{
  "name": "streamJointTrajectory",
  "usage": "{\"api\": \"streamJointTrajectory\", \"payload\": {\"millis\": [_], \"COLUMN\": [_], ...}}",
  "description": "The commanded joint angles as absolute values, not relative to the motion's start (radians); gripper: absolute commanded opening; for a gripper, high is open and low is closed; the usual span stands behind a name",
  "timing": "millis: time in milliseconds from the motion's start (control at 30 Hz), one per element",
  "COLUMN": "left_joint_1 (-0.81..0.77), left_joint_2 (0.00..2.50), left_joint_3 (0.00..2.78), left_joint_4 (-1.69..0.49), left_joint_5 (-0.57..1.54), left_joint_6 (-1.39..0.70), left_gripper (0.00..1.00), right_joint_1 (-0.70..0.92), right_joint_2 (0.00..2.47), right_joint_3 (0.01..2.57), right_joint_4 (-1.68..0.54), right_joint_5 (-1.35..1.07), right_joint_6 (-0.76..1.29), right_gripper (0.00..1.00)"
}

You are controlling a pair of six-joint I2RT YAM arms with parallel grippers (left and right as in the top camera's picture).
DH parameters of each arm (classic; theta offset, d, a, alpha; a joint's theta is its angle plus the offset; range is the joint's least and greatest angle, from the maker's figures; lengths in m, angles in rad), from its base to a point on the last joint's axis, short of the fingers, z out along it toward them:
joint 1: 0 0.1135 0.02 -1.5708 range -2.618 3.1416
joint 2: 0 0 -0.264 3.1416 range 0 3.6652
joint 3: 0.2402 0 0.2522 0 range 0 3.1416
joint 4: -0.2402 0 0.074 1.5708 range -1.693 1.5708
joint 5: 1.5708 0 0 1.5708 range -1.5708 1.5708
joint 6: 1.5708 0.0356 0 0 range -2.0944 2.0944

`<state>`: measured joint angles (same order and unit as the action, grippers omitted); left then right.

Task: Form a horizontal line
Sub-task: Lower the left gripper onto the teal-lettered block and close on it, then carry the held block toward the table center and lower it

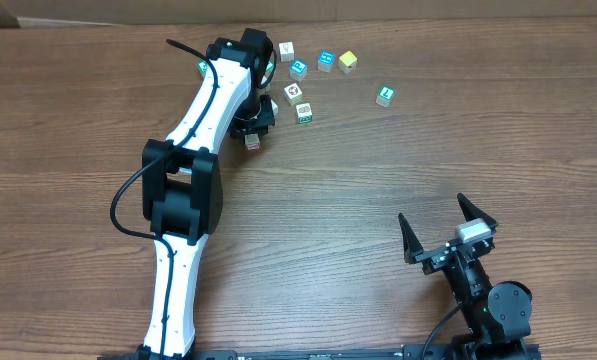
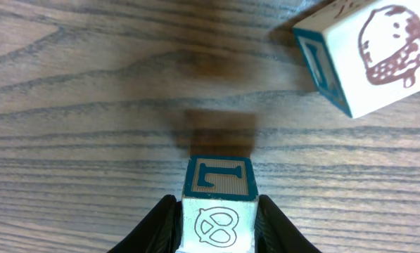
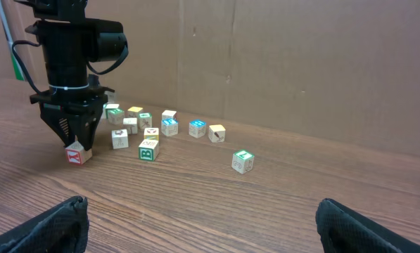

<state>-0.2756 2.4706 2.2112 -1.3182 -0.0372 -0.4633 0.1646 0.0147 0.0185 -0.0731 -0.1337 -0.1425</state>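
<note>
Our left gripper clamped a cube. The row, seemingly barely begun, lay beyond and right of it. Our right gripper, splayed, sat farther off.

You find one tiny whitish cube, teal-framed letter face and pretzel drawing showing, upright, pinched in your left gripper, with the other picture cubes close by, scattered, spaced apart at odd angles
</note>
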Motion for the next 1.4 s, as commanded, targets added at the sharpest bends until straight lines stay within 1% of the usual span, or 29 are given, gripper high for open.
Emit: {"api": "streamJointTrajectory", "payload": {"millis": [0,433,767,833,900,933,1167,1367], "left_joint_1": [-0.289,-0.302,-0.357,-0.367,-0.377,-0.382,-0.430,-0.488], "left_joint_2": [2.459,2.303,2.262,2.262,2.262,2.262,2.262,2.262], "left_joint_3": [2.201,2.201,2.201,2.201,2.201,2.201,2.193,2.168], "left_joint_4": [-1.325,-1.357,-1.457,-1.468,-1.467,-1.465,-1.468,-1.468], "left_joint_5": [-0.025,-0.026,-0.027,-0.033,-0.035,-0.035,-0.034,-0.116], "left_joint_6": [-0.440,-0.424,-0.415,-0.415,-0.420,-0.425,-0.458,-0.545], "left_gripper": [0.27,0.27,0.28,0.24,0.14,0.13,0.20,0.22], "right_joint_1": [0.169,0.169,0.169,0.169,0.169,0.169,0.169,0.169], "right_joint_2": [0.003,0.003,0.003,0.003,0.003,0.003,0.003,0.003], "right_joint_3": [0.008,0.008,0.008,0.008,0.008,0.008,0.008,0.008], "right_joint_4": [-0.070,-0.070,-0.070,-0.070,-0.070,-0.070,-0.070,-0.070], "right_joint_5": [-0.136,-0.136,-0.136,-0.136,-0.136,-0.136,-0.136,-0.136], "right_joint_6": [-0.143,-0.143,-0.143,-0.143,-0.143,-0.143,-0.143,-0.143], "right_gripper": [1.00,1.00,1.00,1.00,1.00,1.00,1.00,1.00]}}
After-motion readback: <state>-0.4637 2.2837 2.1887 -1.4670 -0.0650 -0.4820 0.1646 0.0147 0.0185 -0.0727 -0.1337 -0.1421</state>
